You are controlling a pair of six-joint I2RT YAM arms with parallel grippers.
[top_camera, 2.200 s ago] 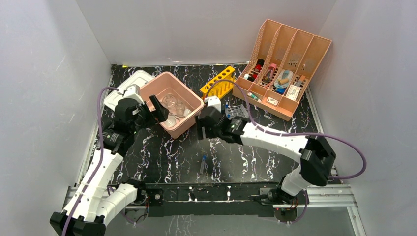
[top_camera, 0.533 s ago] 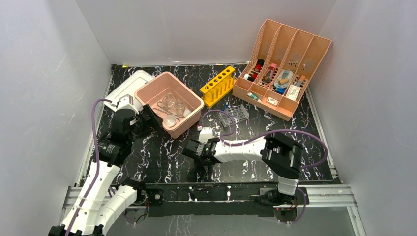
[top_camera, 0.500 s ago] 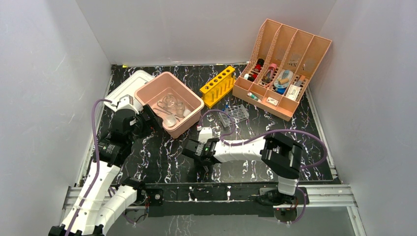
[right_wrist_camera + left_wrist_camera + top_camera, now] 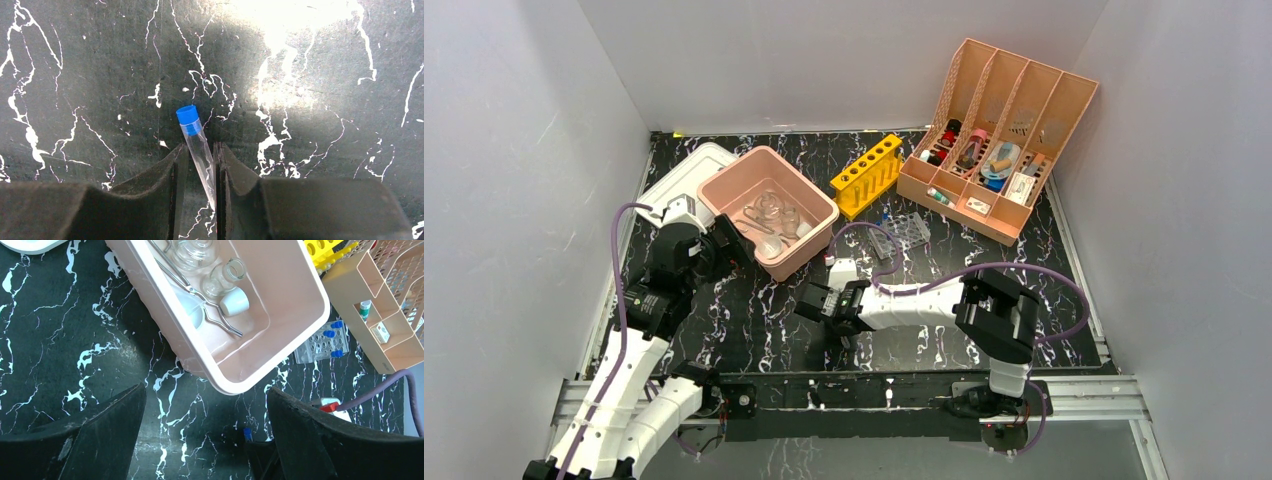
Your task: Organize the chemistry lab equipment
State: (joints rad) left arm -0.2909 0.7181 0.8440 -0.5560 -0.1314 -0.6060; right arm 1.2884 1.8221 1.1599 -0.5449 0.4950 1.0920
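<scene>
– Pink tub (image 4: 225, 387), what's in it?
– The glass flask (image 4: 195, 250), a small beaker (image 4: 223, 279), a white dish (image 4: 234, 301) and the wire tongs (image 4: 189, 288), all lying inside. The left gripper (image 4: 205, 440) hangs just beside the tub, jaws wide apart, holding nothing.
– And the right gripper (image 4: 201, 150)?
– Down on the black table (image 4: 325, 150), fingers drawn in close on either side of a blue-capped tube (image 4: 196, 140) lying flat. Whether they pinch it, I cannot tell.

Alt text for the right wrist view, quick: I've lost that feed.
A clear blue-capped tube lies on the black marbled table between the two fingers of the right claw, which flank it closely. Whether they touch it is unclear.
</scene>
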